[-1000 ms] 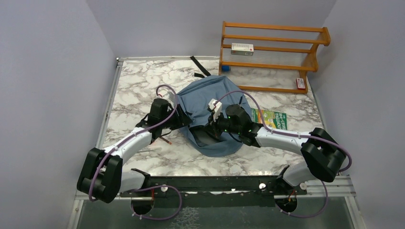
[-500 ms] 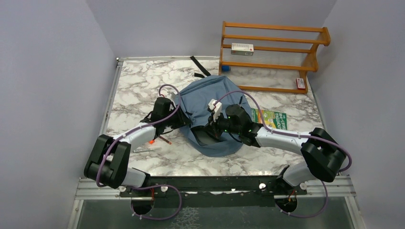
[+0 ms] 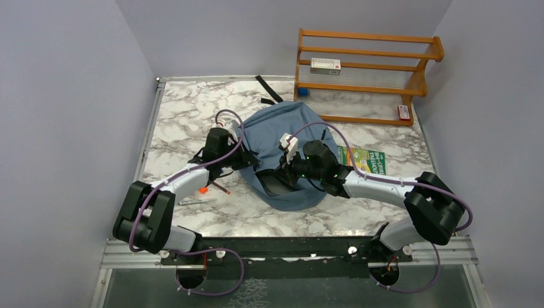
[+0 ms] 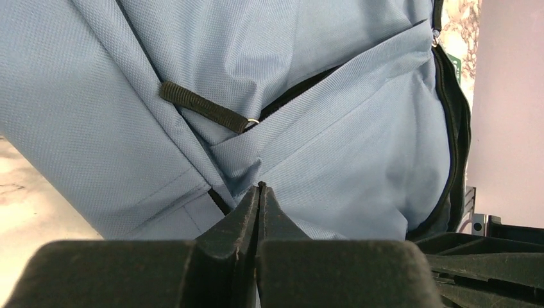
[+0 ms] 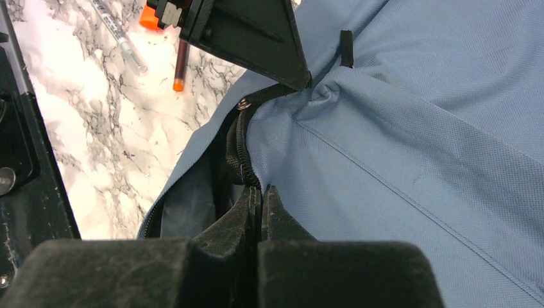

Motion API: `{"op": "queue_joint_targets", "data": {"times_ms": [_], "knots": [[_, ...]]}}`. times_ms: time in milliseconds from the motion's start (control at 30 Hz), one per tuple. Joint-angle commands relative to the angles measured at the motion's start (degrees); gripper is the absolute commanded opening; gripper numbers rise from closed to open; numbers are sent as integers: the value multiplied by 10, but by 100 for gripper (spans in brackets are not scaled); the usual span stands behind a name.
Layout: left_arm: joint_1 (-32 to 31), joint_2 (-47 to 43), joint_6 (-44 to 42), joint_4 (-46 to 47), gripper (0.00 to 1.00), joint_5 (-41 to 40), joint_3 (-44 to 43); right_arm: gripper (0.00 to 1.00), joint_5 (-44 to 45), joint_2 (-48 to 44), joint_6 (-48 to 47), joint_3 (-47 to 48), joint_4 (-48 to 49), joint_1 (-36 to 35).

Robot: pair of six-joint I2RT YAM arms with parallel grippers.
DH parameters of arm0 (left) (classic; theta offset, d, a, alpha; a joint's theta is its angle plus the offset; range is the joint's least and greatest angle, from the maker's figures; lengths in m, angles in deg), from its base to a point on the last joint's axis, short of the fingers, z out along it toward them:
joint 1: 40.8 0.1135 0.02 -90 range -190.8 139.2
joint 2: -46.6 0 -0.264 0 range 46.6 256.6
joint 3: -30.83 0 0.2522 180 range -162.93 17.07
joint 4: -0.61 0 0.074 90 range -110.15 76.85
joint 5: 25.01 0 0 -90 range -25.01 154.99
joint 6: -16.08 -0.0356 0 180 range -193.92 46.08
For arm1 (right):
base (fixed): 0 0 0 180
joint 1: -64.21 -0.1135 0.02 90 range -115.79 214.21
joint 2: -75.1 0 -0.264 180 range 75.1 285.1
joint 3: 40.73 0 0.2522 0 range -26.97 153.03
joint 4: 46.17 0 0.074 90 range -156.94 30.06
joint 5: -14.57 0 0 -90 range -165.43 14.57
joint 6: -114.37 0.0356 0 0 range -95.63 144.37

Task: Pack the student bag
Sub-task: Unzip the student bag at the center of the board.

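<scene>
The dusty-blue student bag lies flat in the middle of the marble table, its main opening gaping dark toward the near side. My left gripper is at the bag's left edge, shut at the black zipper pull of the main opening. Another black zipper pull lies just above. My right gripper is shut on the black zipper edge of the opening, fingertips at the rim. In the right wrist view the left gripper touches the zipper pull.
A green book lies right of the bag, partly under my right arm. An orange-capped pen and a clear pen lie left of the bag. A wooden rack with a white box stands at the back right. A black strap trails behind.
My left gripper has closed from open at the bag's black zipper pull, and the left arm has shifted slightly toward the bag. The right arm has not moved.
</scene>
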Motion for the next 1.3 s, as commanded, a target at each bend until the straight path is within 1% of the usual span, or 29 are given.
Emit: {"op": "queue_joint_targets", "data": {"times_ms": [0, 233, 467, 733, 833, 933, 1033, 1100, 1167, 1200, 1267], "knots": [[9, -21, -32, -16, 0, 9, -28, 0, -3, -13, 0, 3, 12, -2], [38, -25, -57, -24, 0, 2, -35, 0, -10, -14, -2, 4, 13, -2], [61, 8, -83, -28, 0, -18, -53, 0, -37, -35, -9, -9, 35, -2], [79, 52, -76, 9, 0, -34, -57, 1, -51, -62, -9, -15, 45, -2], [85, 71, -69, 27, 0, -39, -59, 1, -42, -67, -9, -8, 39, -1], [91, 89, -65, 46, 0, -12, -70, 0, -16, -66, 1, 2, 28, -1], [92, 93, -66, 60, 1, 22, -92, 0, -3, -58, -7, 32, -7, -1], [93, 83, -72, 72, 19, 45, -103, 0, -3, -50, -30, 58, -38, -1], [93, 67, -84, 85, 31, 72, -111, 0, -2, -39, -50, 89, -75, -1], [93, 57, -97, 90, 34, 85, -116, 0, -1, -34, -60, 103, -91, 0], [92, 36, -119, 93, 38, 100, -123, 0, -3, -22, -75, 133, -120, 0]]}}
